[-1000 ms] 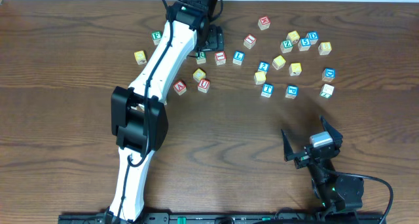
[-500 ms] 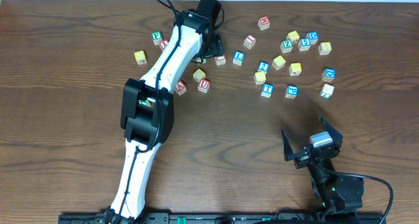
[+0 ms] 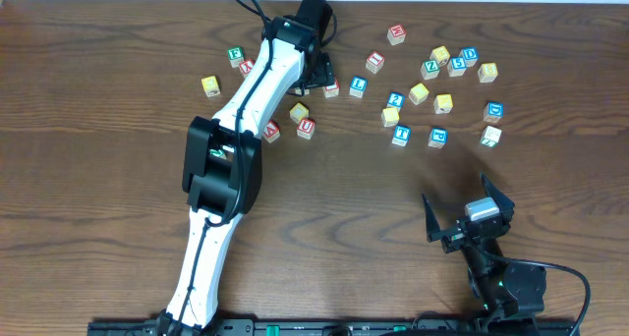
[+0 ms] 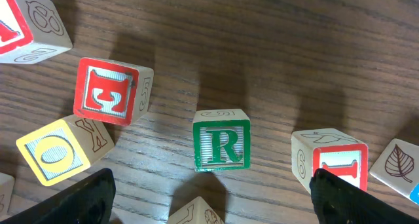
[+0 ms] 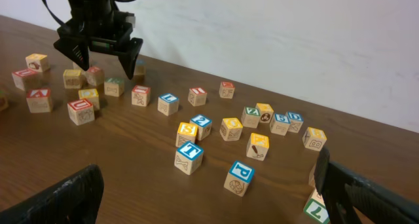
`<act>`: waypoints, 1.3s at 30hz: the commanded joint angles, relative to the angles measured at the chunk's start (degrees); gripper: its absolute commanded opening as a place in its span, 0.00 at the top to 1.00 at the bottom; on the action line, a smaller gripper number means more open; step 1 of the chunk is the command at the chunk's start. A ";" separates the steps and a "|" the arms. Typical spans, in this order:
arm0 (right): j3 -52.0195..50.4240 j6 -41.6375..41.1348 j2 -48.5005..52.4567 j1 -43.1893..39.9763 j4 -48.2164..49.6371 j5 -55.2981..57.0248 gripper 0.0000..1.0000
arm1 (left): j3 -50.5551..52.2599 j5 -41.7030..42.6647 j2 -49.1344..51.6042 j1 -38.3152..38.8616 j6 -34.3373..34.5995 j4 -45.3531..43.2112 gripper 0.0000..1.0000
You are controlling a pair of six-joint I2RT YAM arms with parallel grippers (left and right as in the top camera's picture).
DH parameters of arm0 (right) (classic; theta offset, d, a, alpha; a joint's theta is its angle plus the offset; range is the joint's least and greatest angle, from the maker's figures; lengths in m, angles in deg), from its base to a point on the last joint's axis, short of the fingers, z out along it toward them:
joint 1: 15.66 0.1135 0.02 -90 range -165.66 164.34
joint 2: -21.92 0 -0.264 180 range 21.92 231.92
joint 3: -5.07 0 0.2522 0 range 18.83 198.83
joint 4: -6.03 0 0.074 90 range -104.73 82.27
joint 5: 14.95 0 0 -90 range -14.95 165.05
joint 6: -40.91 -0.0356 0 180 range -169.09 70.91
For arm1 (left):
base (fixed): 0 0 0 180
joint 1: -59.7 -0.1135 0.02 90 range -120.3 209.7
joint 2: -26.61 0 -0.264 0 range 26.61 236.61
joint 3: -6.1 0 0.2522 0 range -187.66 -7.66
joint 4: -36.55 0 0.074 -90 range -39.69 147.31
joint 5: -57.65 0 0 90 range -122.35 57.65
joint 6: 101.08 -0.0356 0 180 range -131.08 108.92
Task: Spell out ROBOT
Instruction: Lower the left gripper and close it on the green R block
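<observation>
A green R block [image 4: 222, 140] lies face up on the wooden table, centred just ahead of my left gripper [image 4: 213, 201]. That gripper is open and empty, with its fingers on either side of the block and above it. In the overhead view the left gripper [image 3: 313, 69] hangs over the far cluster and hides the R block. A yellow O block [image 4: 55, 152] lies left of the R. A blue T block [image 3: 400, 135] sits mid-right and also shows in the right wrist view [image 5: 188, 157]. My right gripper [image 3: 468, 223] is open and empty near the front right.
A red block [image 4: 108, 91] and a red I block [image 4: 337, 168] flank the R block. A plain block corner [image 4: 200, 211] pokes up just below the R. Several more letter blocks are scattered at the back right, such as a blue P block [image 5: 239, 177].
The left arm shifted its elbow up and right, and the gripper settled lower over the block cluster. It is still moving. The right arm has not moved.
</observation>
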 commanded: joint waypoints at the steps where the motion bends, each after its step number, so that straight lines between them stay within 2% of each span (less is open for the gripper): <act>1: -0.07 -0.63 -0.35 -0.44 -0.26 -0.09 0.01 | 0.26 -1.38 2.12 -0.28 -0.76 -0.39 0.07; 9: -0.07 -0.63 -0.35 -0.44 -0.26 -0.11 0.01 | 0.28 -1.38 3.63 -0.28 -0.79 -0.85 0.07; 16: -0.07 -0.63 -0.35 -0.44 -0.26 -0.11 0.01 | 0.28 -1.36 3.76 -0.42 -1.22 -2.95 0.18; 21: -0.07 -0.63 -0.35 -0.44 -0.26 -0.09 0.01 | 0.28 -1.36 3.76 -0.39 -1.22 -4.81 0.20; 23: -0.07 -0.63 -0.35 -0.44 -0.26 -0.11 0.01 | 0.28 -1.36 3.89 -0.39 -1.22 -5.05 0.42; 39: -0.07 -0.63 -0.35 -0.44 -0.26 -0.11 0.01 | 0.28 -1.31 5.01 -0.33 -1.20 -3.80 0.42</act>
